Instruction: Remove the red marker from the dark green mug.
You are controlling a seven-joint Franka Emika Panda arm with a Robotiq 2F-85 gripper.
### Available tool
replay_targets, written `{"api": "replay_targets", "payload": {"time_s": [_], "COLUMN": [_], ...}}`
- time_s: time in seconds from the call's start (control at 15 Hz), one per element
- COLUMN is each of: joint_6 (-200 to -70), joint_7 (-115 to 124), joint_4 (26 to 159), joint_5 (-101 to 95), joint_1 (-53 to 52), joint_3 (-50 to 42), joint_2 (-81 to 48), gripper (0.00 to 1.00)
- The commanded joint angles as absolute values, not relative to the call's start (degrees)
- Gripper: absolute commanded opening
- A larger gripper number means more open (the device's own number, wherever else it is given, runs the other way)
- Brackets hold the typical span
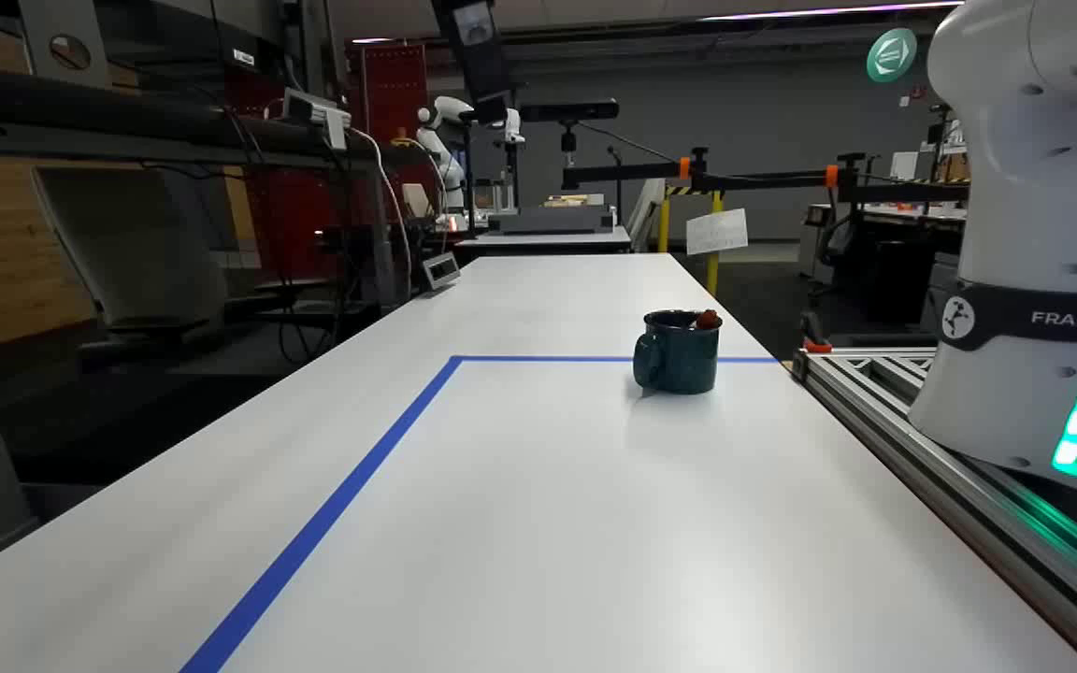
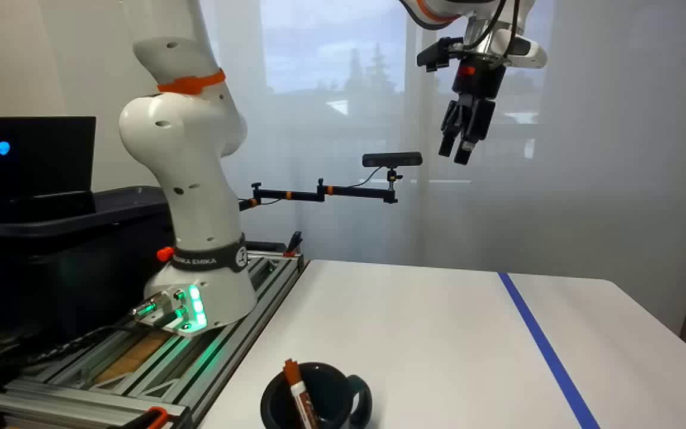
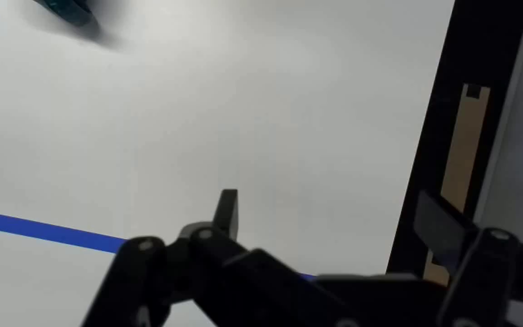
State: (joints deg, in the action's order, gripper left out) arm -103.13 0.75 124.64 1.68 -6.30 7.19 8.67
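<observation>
A slim red marker (image 2: pixel 301 394) is leaning inside a squat, loop-handled dark green mug (image 1: pixel 688 363); the mug is standing on a smooth white tabletop (image 1: pixel 585 523). Black, angular jaws are hanging well above, spread wide; the marker's lower end is lying out of sight, and the wrist view is cutting off most of the mug.

in an exterior view, the counter (image 2: pixel 426 333) lies open toward one o'clock beyond the mug (image 2: pixel 328 393); handle (image 2: pixel 366 400) blocks three, marker (image 2: pixel 300 391) eleven.
</observation>
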Motion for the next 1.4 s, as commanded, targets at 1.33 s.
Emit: {"api": "replay_targets", "payload": {"time_s": [1.33], "joint_6": [-108.8], "joint_7": [9.8], "joint_4": [152.5], "joint_5": [-0.5], "joint_1": [5.0], "joint_3": [-3.1], "joint_2": [21.0], "gripper": [1.00]}}
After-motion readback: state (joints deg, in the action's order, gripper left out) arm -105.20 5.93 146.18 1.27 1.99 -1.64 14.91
